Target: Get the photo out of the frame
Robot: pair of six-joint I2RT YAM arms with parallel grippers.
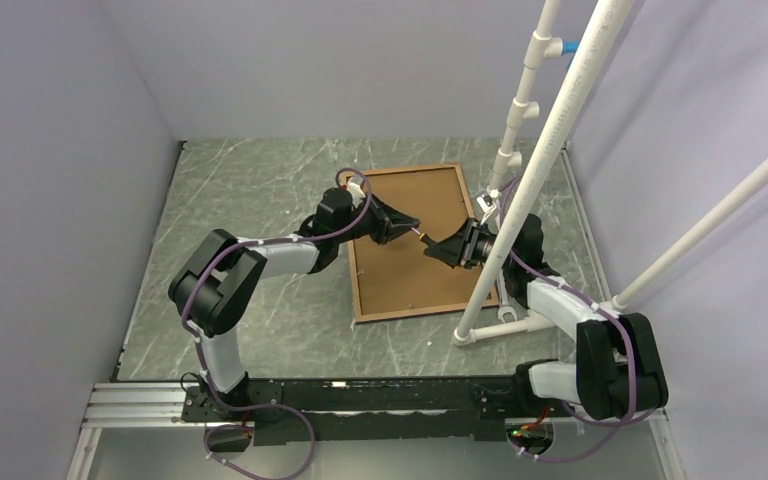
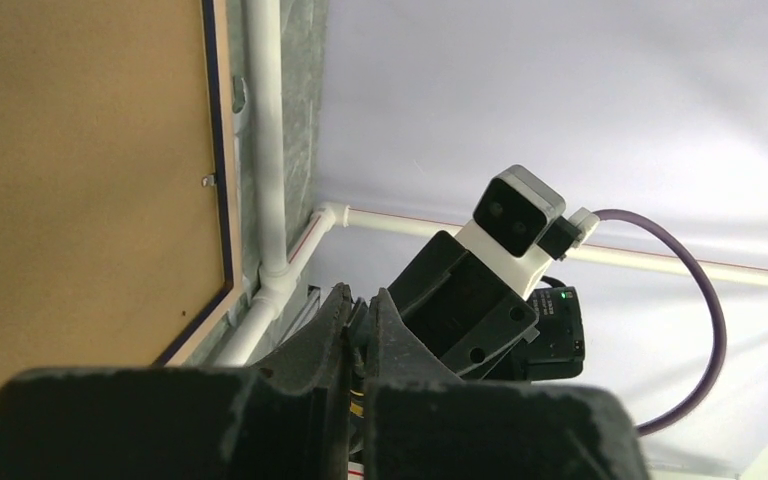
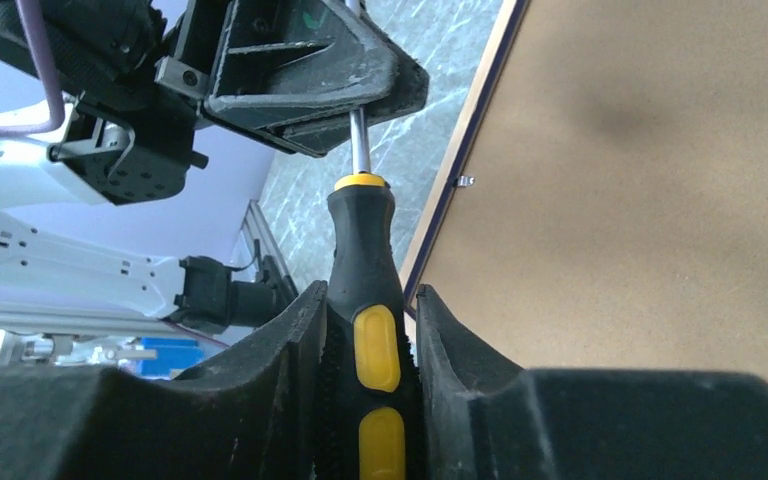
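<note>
The frame (image 1: pixel 353 275) lies back side up on the marble table, its wooden rim (image 2: pixel 222 200) running round a brown back panel (image 1: pixel 415 285). The photo's printed side is hidden. Over the panel, a black and yellow screwdriver (image 3: pixel 365 260) spans between both grippers. My left gripper (image 1: pixel 413 222) is shut on its metal shaft, as the right wrist view shows (image 3: pixel 355 125). My right gripper (image 3: pixel 370 292) has its fingers pressed on either side of the handle. A small metal clip (image 3: pixel 465 181) sits at the panel's edge.
A white PVC pipe stand (image 1: pixel 535 170) rises at the right, and its base pipes (image 1: pixel 490 325) lie beside the frame's right edge. Grey walls close the table on three sides. An aluminium rail (image 1: pixel 140 400) runs along the near edge.
</note>
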